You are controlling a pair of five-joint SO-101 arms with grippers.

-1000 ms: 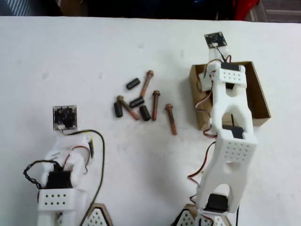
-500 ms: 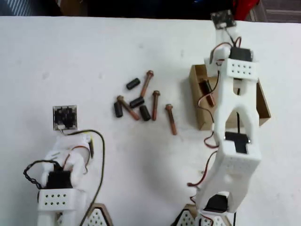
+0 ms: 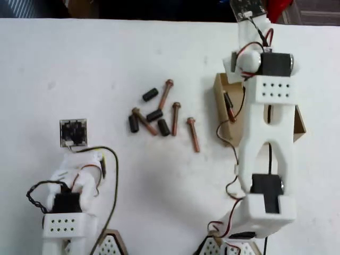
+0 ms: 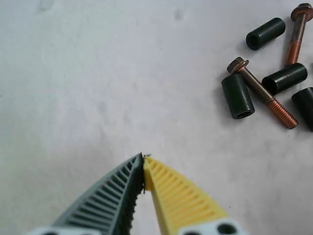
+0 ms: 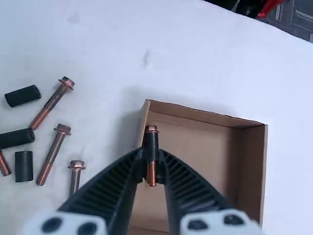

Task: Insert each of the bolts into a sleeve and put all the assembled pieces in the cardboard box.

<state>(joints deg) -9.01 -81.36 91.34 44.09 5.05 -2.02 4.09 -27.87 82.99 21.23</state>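
Right end effector (image 5: 151,155) is hanging above the cardboard box (image 5: 247,161) with its fingers sitting just slightly apart, not clamping anything as far as I can judge. Through that narrow gap I'm seeing the assembled piece (image 5: 150,142), a bolt wearing a black sleeve. It's looking like it's lying on the box floor, right beside the wall facing the pile. So one is sitting where it belongs.

Left end effector (image 4: 143,159) is hovering low over the worktop (image 3: 79,64) on the robot's left side, fingers pressed together, carrying nothing.

Four loose bolts (image 3: 175,118) and four loose sleeves (image 3: 154,115) are lying scattered on the worktop between the two arms, none of them mated yet.

Here's what I reckon the next grab is hinging on. The whole pile is lying to the robot's left of the box, so the right arm is going to need to swing that way and drop down. The nearest bolt (image 3: 193,135) is lying on its own near the box, apart from the others. Its long axis is running roughly toward and away from the robot, head at the far end, and the right arm is closer to it. The outer sleeve (image 3: 133,123) on the pile's other edge is lying much the same way, and the left arm is nearer to that one.
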